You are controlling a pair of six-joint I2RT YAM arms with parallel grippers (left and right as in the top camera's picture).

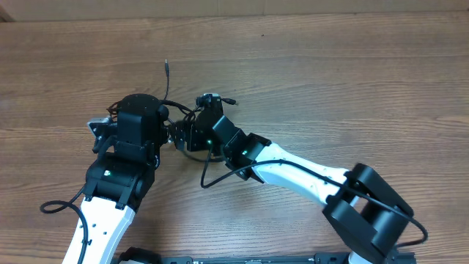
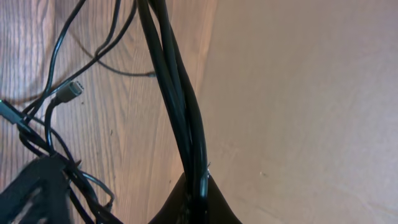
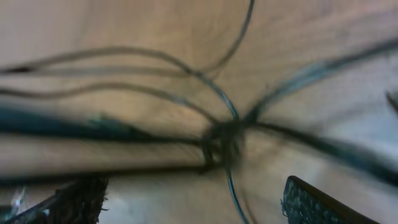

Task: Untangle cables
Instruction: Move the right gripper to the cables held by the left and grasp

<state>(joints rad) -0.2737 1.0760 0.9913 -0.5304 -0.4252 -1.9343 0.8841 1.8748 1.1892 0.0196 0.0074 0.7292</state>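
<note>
Thin black cables (image 2: 175, 93) bunched between two grippers on a wooden counter (image 1: 330, 73).

The left gripper (image 2: 196, 194) is pressed together on a bundle of glossy black strands that run straight out from its tips. To one side of that bundle, thinner cords loop and cross over the counter, one ending in a small silver plug (image 2: 71, 91). The right gripper (image 3: 193, 198) is spread wide. Its wrist view is blurred, but a dark knot (image 3: 222, 140) shows where several cords meet just ahead of it, midway between the fingers, with strands fanning out to both sides. From overhead the two grippers sit close together with the tangle between them.
</note>
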